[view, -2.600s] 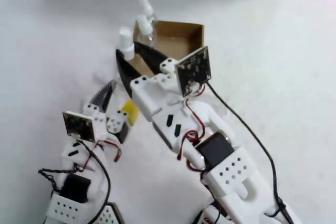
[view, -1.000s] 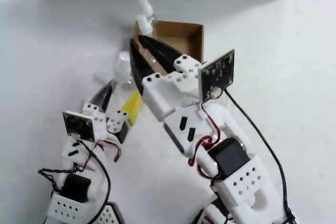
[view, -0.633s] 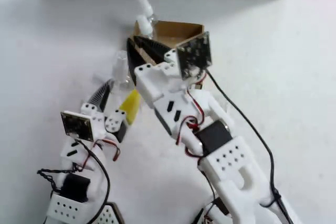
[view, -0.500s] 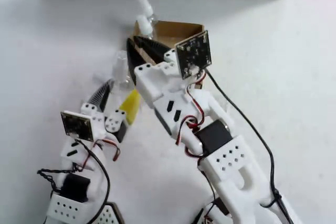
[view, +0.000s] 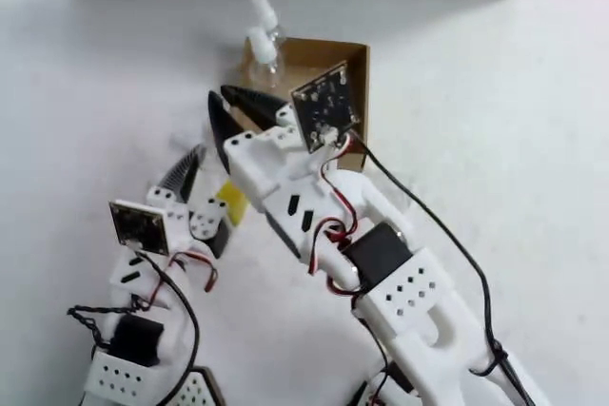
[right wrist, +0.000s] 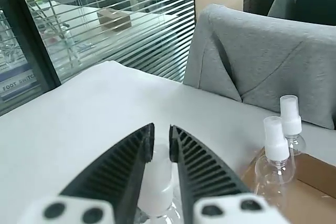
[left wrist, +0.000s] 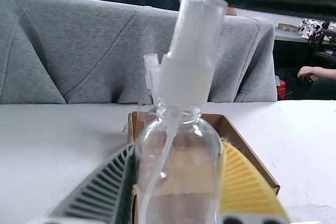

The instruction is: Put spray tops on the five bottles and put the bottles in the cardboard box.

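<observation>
Upright bottle (left wrist: 177,182), spray top (left wrist: 191,61) leaning slightly
left pincer (left wrist: 177,150) pinching bottle, right pincer (right wrist: 161,129) pinching spray top; bottle base cut off

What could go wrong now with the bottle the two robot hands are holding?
The spray top sits tilted on the bottle in the left gripper, so it might go on crooked or slip from the right gripper. That arm is also near the two capped bottles at the cardboard box and could knock them.

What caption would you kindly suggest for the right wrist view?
Right gripper straddling a spray top, with two capped bottles at the cardboard box beyond.
</observation>
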